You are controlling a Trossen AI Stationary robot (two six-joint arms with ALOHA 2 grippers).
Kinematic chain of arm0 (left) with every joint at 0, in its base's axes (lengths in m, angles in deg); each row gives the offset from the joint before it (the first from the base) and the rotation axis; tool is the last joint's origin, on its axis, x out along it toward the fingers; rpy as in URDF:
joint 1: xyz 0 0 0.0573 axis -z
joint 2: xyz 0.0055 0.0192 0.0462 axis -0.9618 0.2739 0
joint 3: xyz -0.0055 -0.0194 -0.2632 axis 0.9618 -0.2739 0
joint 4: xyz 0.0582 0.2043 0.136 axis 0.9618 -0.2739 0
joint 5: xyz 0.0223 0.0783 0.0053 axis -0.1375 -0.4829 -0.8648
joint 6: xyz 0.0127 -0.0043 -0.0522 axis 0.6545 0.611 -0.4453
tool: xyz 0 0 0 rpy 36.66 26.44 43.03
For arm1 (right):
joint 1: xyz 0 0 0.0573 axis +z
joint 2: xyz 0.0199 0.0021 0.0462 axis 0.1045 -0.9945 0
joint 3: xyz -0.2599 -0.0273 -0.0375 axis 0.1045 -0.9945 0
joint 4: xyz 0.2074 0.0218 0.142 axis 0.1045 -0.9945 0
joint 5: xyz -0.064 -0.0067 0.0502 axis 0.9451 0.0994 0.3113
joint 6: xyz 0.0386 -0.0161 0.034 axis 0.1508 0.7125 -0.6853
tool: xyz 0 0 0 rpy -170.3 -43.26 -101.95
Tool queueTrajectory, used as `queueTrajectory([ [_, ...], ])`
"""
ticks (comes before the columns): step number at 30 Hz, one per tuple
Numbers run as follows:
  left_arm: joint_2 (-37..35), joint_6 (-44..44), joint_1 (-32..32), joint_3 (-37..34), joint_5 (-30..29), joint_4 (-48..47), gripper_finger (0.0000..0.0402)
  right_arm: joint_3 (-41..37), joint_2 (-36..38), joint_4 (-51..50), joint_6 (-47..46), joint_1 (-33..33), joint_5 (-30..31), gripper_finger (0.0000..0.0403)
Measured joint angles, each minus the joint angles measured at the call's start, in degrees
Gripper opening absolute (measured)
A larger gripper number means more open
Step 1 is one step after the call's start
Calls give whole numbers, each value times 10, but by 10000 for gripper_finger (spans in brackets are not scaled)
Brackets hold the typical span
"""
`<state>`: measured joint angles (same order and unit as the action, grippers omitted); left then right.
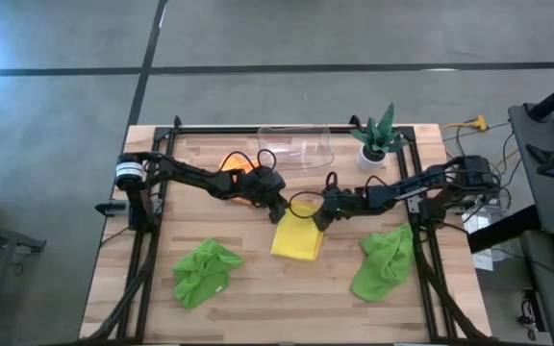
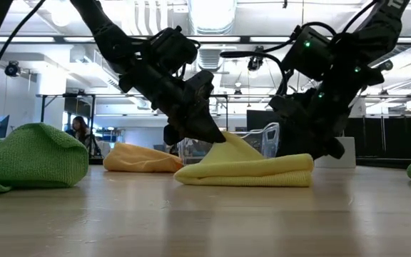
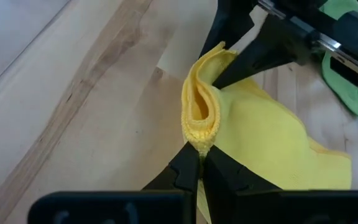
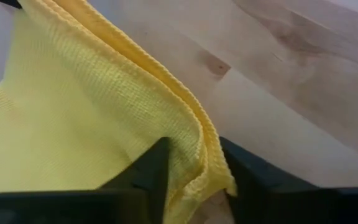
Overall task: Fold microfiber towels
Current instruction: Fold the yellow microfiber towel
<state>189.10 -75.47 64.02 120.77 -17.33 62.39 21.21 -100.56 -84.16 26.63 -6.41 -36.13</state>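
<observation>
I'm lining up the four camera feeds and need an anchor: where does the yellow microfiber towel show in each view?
High view: yellow microfiber towel at table centre, between both end effectors.
Low view: folded towel in the middle, one corner lifted.
Left wrist view: pinched edge above the left end effector.
Right wrist view: fills the left half of the picture, edge between the right end effector fingers.
Shared landmark: the towel's stitched hem.

Folded towel (image 1: pixel 297 240) between crumpled towels (image 1: pixel 206 271)

Potted plant (image 1: pixel 377 137) beside clear container (image 1: pixel 296 146)
</observation>
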Motion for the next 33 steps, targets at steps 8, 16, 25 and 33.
queueTrajectory([
  [8,0,4,0,0,0,3,0,-1,9,-8,1,0,-2,15],
  [16,-3,112,0,0,0,5,0,-3,43,-24,21,-1,19,10],
  [25,-3,269,1,1,-2,6,0,-4,65,-24,55,7,52,9],
  [33,-16,354,1,0,-41,7,0,-3,102,-25,109,49,108,9],
])
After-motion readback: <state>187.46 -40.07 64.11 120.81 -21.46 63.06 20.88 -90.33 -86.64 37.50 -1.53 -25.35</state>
